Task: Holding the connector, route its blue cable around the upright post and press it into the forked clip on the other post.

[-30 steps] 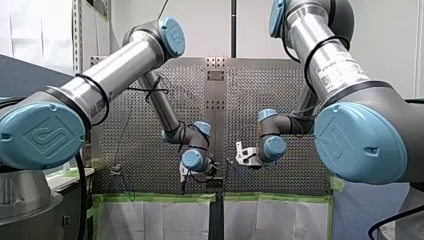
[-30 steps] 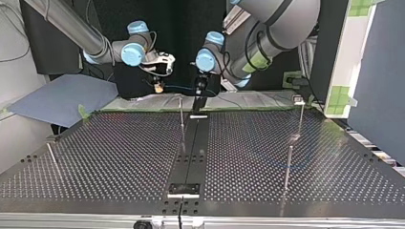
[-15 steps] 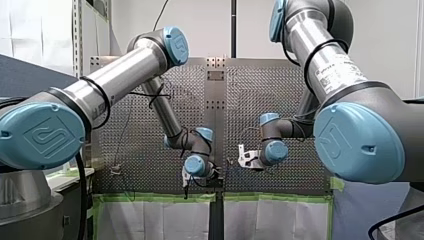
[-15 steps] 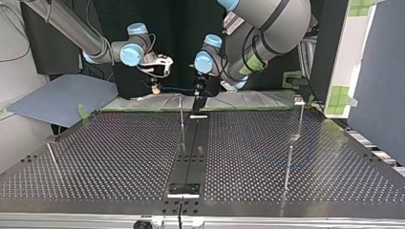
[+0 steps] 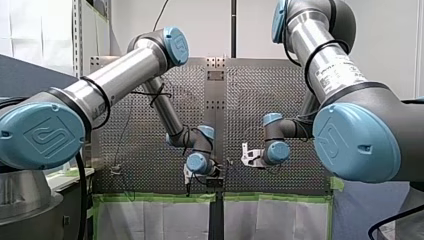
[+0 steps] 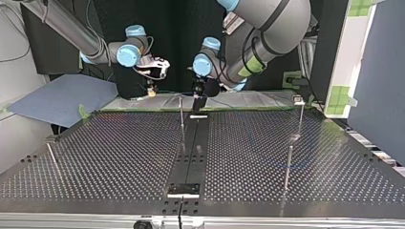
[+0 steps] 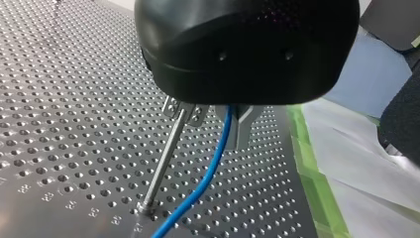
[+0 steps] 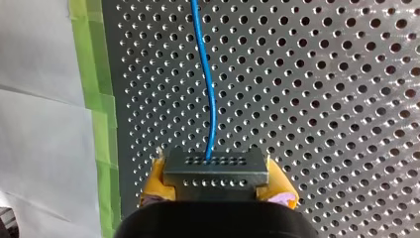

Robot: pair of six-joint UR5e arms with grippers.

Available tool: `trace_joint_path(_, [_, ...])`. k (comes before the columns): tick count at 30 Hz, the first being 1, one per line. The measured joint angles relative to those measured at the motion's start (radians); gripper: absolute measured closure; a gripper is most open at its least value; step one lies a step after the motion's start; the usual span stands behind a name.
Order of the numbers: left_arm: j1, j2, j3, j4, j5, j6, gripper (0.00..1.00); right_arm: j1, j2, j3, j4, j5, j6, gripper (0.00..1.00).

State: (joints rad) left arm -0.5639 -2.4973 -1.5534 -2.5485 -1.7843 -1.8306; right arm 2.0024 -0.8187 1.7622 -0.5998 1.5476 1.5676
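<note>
The connector (image 8: 215,167) is pinched between the yellow pads (image 8: 154,179) of the right claw (image 8: 217,184), above the perforated surface (image 8: 322,99). The blue cable (image 8: 210,89) is run from the connector to the underside of the left claw (image 6: 198,102), just beside the upright post (image 7: 163,166). Whether the left claw is spread or pressed together cannot be told

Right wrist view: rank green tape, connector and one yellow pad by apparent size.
1. green tape, a long strip.
2. connector; it is close to the camera, so likely inflated against the tape.
3. yellow pad, in view beside the connector.
</note>
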Motion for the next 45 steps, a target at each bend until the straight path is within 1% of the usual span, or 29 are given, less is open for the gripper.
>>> trace_joint_path(5, [0.002, 0.0, 0.017, -0.01, 0.002, -0.005, 1.0, -0.006, 0.001, 0.0, -0.019, 0.002, 0.005, 1.0])
trace_joint_path(8, [0.002, 0.0, 0.021, -0.013, 0.002, -0.006, 1.0, -0.01, 0.006, 0.0, -0.033, 0.006, 0.014, 1.0])
trace_joint_path(12, [0.001, 0.0, 0.022, -0.014, 0.0, -0.008, 1.0, -0.014, 0.027, -0.005, -0.047, 0.01, 0.022, 1.0])
trace_joint_path(16, [0.004, 0.0, 0.023, -0.015, 0.0, -0.009, 1.0, -0.018, 0.047, -0.011, -0.053, 0.011, 0.027, 1.0])
trace_joint_path(23, [0.012, 0.0, 0.033, -0.015, 0.005, -0.019, 1.0, -0.025, 0.056, -0.029, -0.055, 0.009, 0.037, 1.0])
trace_joint_path(28, [0.014, -0.005, 0.048, -0.019, 0.014, -0.036, 1.0, -0.032, 0.059, -0.037, -0.055, 0.009, 0.041, 1.0])
trace_joint_path(32, [0.015, -0.035, 0.078, -0.046, 0.021, -0.042, 1.0, -0.041, 0.06, -0.042, -0.058, 0.007, 0.045, 1.0])
trace_joint_path(36, [0.016, -0.059, 0.094, -0.043, 0.026, -0.047, 1.0, -0.054, 0.061, -0.044, -0.059, 0.003, 0.046, 1.0])
trace_joint_path(40, [0.02, -0.065, 0.106, -0.036, 0.034, -0.054, 1.0, -0.063, 0.062, -0.045, -0.063, -0.001, 0.046, 1.0])
trace_joint_path(45, [0.029, -0.066, 0.131, -0.054, 0.044, -0.055, 1.0, -0.073, 0.063, -0.046, -0.074, -0.002, 0.047, 1.0])
